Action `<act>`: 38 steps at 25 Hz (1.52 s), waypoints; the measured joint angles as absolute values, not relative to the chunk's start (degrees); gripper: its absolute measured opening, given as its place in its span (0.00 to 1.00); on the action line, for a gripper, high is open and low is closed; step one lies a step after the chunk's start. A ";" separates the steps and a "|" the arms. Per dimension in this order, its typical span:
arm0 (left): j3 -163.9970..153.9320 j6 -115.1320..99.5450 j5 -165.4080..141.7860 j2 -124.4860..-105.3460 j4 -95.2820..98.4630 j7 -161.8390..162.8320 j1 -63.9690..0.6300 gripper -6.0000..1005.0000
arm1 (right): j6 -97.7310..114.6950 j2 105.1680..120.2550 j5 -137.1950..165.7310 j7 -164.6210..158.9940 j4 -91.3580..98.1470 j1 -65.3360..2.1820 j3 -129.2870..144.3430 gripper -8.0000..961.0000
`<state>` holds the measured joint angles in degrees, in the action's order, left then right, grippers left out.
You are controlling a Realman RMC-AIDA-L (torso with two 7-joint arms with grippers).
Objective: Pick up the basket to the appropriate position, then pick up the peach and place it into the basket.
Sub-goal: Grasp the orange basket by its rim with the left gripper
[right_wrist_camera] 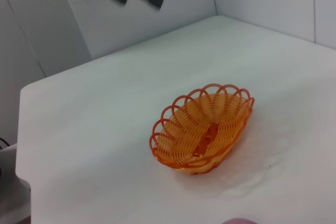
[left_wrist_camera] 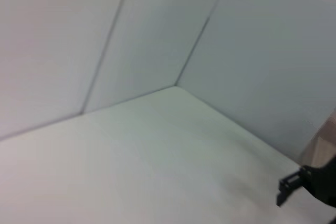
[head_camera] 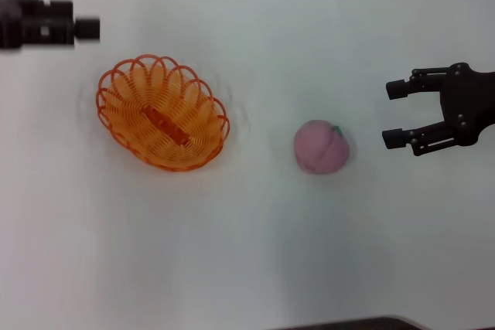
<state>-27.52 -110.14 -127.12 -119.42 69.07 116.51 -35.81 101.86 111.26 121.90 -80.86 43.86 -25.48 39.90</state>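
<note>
The orange basket [head_camera: 163, 113] sits empty on the white table, left of centre; the right wrist view also has the basket [right_wrist_camera: 202, 129]. To its right lies the pink peach [head_camera: 320, 146], of which only a sliver of peach [right_wrist_camera: 239, 221] reaches the right wrist view's edge. My right gripper [head_camera: 393, 113] hovers open just right of the peach, holding nothing. My left gripper [head_camera: 85, 28] hangs at the far left, beyond the basket and apart from it.
White walls close the table's far side and meet in a corner [left_wrist_camera: 176, 85]. Bare white table [head_camera: 247, 253] spreads in front of the basket and peach. A dark edge [head_camera: 371, 322] shows at the near side.
</note>
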 joint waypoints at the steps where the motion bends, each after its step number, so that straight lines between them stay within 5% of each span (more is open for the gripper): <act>1: -29.04 -109.59 -127.31 -118.66 70.71 119.64 -37.20 0.77 | 101.86 111.26 121.90 -80.86 43.86 -25.50 39.94 0.95; 6: -38.21 -104.07 -131.40 -115.25 73.92 129.74 -41.74 0.77 | 101.87 111.29 121.81 -80.58 43.85 -25.73 39.97 0.94; 9: -42.63 -100.80 -137.35 -114.75 73.49 135.27 -45.20 0.77 | 101.87 111.38 121.80 -80.54 43.86 -26.11 39.99 0.94; 22: -59.04 -86.07 -163.42 -119.86 58.67 145.36 -53.93 0.77 | 100.52 111.95 121.90 -80.54 43.86 -27.03 41.24 0.94; 38: -67.85 -71.07 -163.74 -120.75 45.66 148.04 -54.23 0.76 | 99.65 112.73 122.00 -80.79 43.86 -27.62 42.08 0.93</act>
